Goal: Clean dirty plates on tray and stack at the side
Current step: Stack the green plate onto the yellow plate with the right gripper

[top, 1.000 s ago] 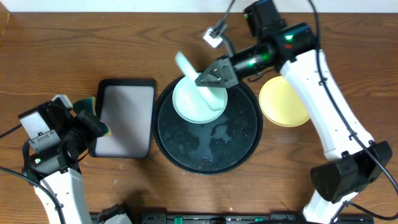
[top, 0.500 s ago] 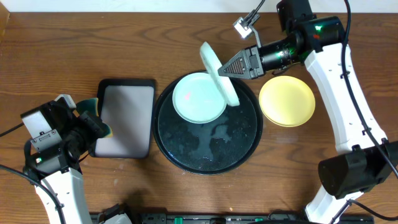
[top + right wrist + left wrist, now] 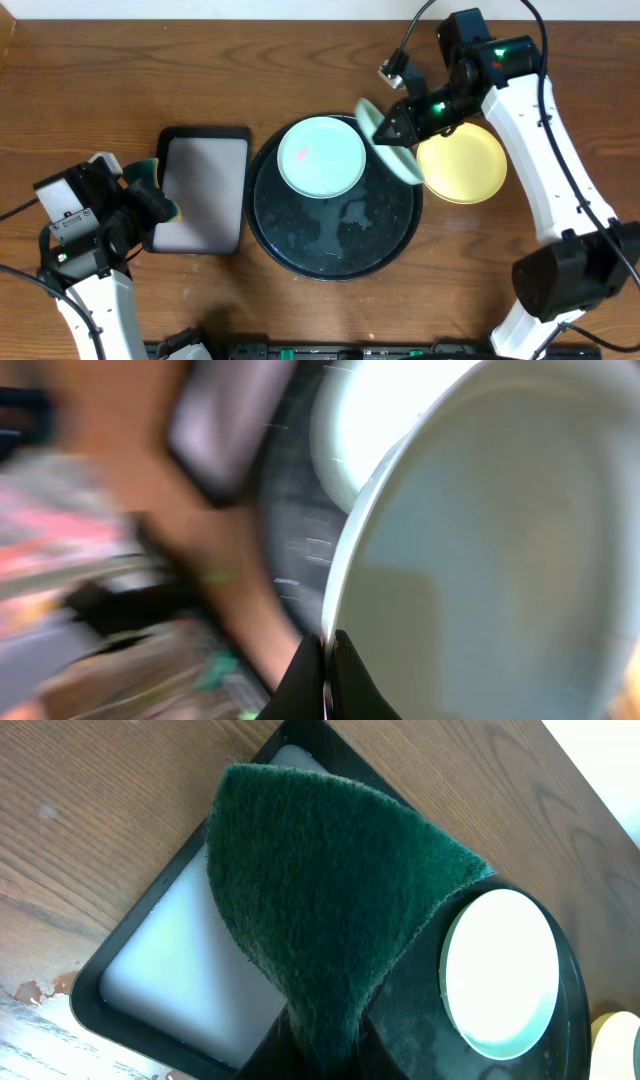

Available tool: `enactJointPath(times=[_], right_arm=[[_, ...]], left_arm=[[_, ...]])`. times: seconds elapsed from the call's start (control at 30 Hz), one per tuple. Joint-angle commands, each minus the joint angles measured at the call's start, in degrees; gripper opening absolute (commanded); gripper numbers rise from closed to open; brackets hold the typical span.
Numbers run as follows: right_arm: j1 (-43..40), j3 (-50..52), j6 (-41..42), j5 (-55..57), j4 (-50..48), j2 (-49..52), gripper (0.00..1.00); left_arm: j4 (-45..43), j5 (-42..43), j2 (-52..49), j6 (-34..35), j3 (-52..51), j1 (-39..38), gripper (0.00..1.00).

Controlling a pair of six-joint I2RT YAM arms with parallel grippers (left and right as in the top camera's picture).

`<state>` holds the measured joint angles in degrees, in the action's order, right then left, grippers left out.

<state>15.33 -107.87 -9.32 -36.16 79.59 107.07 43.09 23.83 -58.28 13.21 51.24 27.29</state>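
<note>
Overhead layout: across the table (image 3: 90,60) I read, left to right, left arm, rectangular tray (image 3: 200,190), round tray (image 3: 335,255), yellow plate (image 3: 465,165), right arm.
left gripper (image 3: 322,1045): clamped narrow on the bottom of a dark green scouring pad (image 3: 320,890). The pad stands up from the jaws and fans out wide in the left wrist view.
left gripper position: well above the table's left side, just beside the left edge of the rectangular tray. From overhead the scouring pad overlaps that edge.
rectangular tray: black rim, whitish inside, lying flat just left of the round tray. From overhead I can't tell whether the two rims touch.
round tray: black, glossy, wet-looking, mid-table, far wider than any plate.
flat mint plate (image 3: 320,157): lies in the far half of the round tray, with a small reddish smear (image 3: 303,155) left of its centre.
tilted mint plate (image 3: 405,165): off the surface, steeply canted, over the round tray's right rim and the yellow plate's left edge. I cannot tell whether it touches either.
right gripper (image 3: 328,660): pinched tight on the rim of the tilted mint plate. The right wrist view is blurred, but I can see the fingers meeting on the plate edge and the plate's pale inside filling the right of the frame.
yellow plate: flat on the table, just right of the round tray, partly under the tilted mint plate as seen from overhead.
right arm: comes in from the near right edge and bends over the far side of the yellow plate.
</note>
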Motion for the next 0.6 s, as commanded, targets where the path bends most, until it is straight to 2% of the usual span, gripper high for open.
enactJointPath(times=[0.0,0.13,0.23,0.57], right_arm=[[0.7,-0.17,5.95,28.59,1.22,-5.2,0.01],[1.64,0.22,12.09,42.25,4.55,-5.73,0.01],[2.12,3.69,13.44,43.41,3.3,-5.7,0.01],[3.15,22.25,13.53,43.08,-16.92,-5.7,0.01]], left_arm=[[-0.09,0.11,0.2,-1.18,0.09,-0.15,0.07],[0.17,0.13,0.2,-1.18,0.09,-0.15,0.07],[0.22,0.13,0.15,-1.18,0.09,-0.15,0.07],[0.37,0.15,-0.09,-1.16,0.09,-0.15,0.07]])
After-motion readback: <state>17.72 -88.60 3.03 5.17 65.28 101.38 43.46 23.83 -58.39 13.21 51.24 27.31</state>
